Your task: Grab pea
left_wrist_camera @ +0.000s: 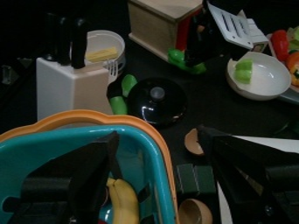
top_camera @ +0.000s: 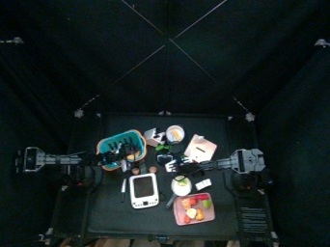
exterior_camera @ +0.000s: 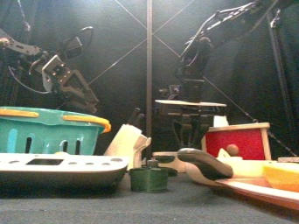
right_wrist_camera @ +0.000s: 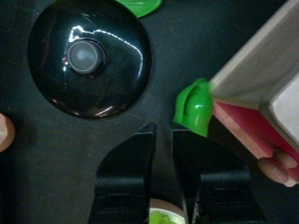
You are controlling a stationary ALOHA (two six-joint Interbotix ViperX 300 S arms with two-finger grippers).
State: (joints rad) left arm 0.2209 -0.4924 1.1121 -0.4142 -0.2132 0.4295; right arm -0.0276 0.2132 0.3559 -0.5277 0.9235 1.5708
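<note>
Pea pod (right_wrist_camera: 195, 107), bright green, lies on the black table (right_wrist_camera: 35, 166) tucked against the lower edge of the red-and-tan wooden box (right_wrist_camera: 263, 96), touching it. It sits at about two o'clock from the right gripper (right_wrist_camera: 163, 175) in the right wrist view, just beyond the jaw tips. That gripper's two black jaws stand close together with only a thin slit between them, clenched on nothing. At eleven o'clock from the jaws rests a glossy black round lid (right_wrist_camera: 87, 57) with a small knob; a strip of bare table separates it from the pod, giving the only open lane toward the pod. A second green piece (right_wrist_camera: 142, 7) shows at the far rim of the lid.

From above, the right gripper (top_camera: 194, 166) hangs near the table's centre, beside the box (top_camera: 203, 148), with a white bowl (top_camera: 182, 185) at six o'clock and a white scale (top_camera: 143, 190) at eight o'clock crowding it.

The left gripper (left_wrist_camera: 163, 188) hovers over the teal basket (left_wrist_camera: 59, 166) with the orange rim, jaws spread wide and released; a banana (left_wrist_camera: 121, 199) lies inside the basket. A white knife block (left_wrist_camera: 68, 74) stands beyond it.
</note>
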